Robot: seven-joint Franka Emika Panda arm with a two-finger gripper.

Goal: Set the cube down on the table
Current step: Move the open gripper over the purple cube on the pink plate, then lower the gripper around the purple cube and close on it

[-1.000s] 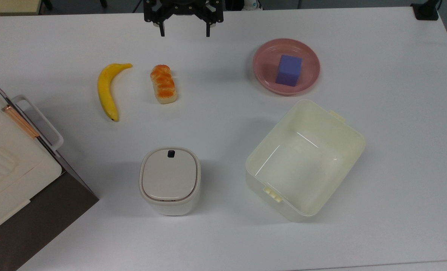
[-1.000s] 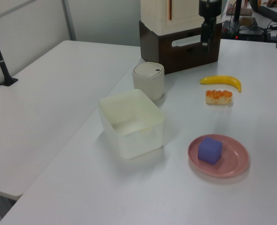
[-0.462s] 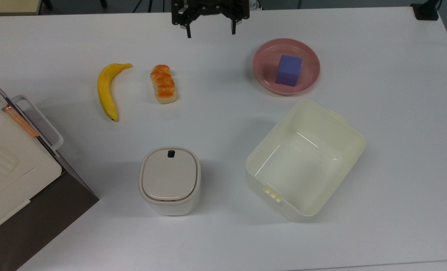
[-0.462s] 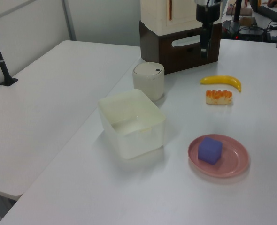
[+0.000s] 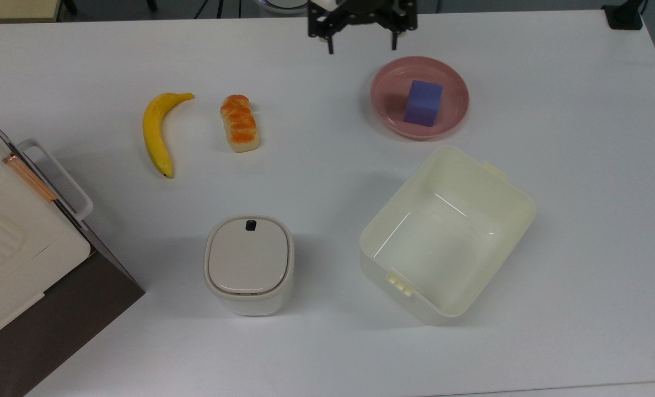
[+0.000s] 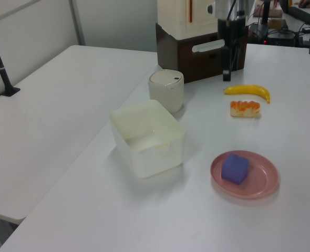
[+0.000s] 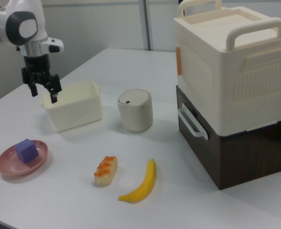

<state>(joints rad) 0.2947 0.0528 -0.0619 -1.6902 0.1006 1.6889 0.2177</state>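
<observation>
Cube [image 5: 423,103] sits on the plate [image 5: 385,82], a little toward the top view's right of the plate's middle, untouched. What has changed is the gripper [image 5: 361,37]: over the last second it has slid along the far edge of the table [image 5: 581,165], from above the banana [image 5: 156,132] side across to a spot just off the plate's rim on the top view's upper left. Its 2 fingers are spread wide and hold nothing. By my reading this is the approach; the reach over the cube, the descent and the grasp are all not yet done, so the task is barely begun.

The top view gives the lateral gap best: the gripper is near the plate but not over the cube. It says little about height. The right view supplies that, showing the gripper [image 7: 43,92] hanging well above the plate [image 7: 5,167] and the cube [image 7: 27,150], in front of the bin [image 7: 78,107], with the 2 fingers plainly parted. The left view shows the gripper [image 6: 226,67] edge-on, so the finger gap cannot be read there, but shows the cube [image 6: 234,168] standing square and flat on the plate [image 6: 262,184].
</observation>
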